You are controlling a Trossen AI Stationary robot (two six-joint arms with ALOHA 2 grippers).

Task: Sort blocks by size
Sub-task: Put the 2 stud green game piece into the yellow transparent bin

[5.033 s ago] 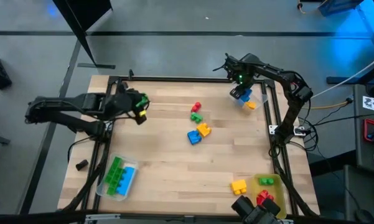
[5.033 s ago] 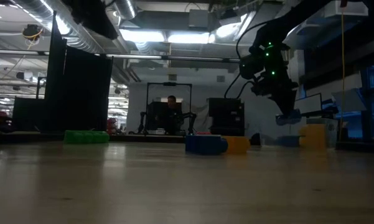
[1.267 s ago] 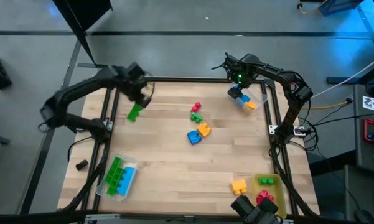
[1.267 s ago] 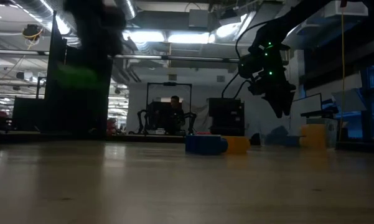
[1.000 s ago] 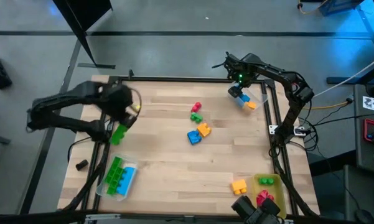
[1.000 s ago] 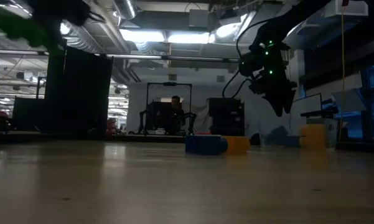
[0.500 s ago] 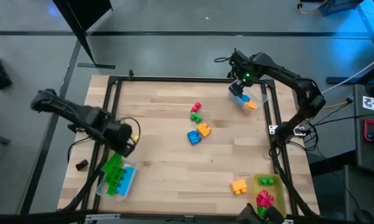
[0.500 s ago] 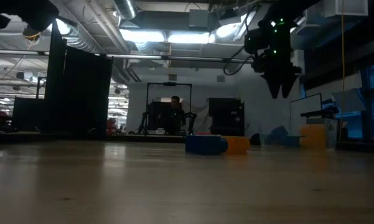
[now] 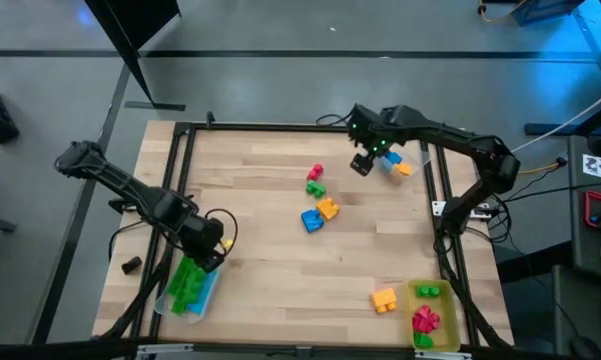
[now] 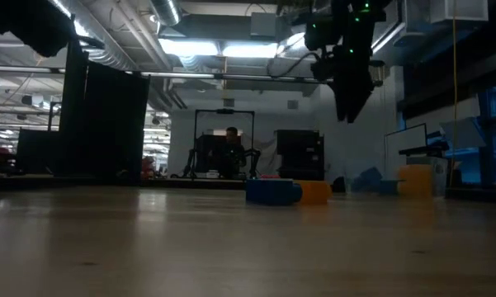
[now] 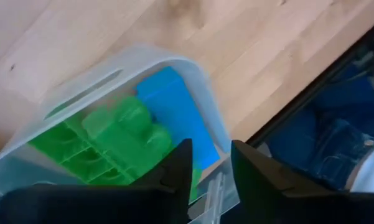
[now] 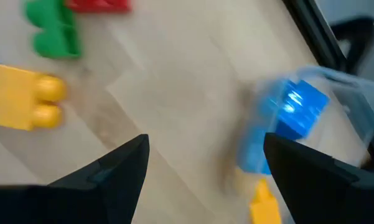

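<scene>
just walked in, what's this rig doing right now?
Two arms are sorting toy blocks by size on a wooden table. The left gripper hangs over the clear tray at the table's near-left corner, which holds long green and blue blocks. The right gripper, jaws open and empty, is beside the far-right tray. Four loose blocks lie mid-table, and one yellow block sits next to the yellow tray.
</scene>
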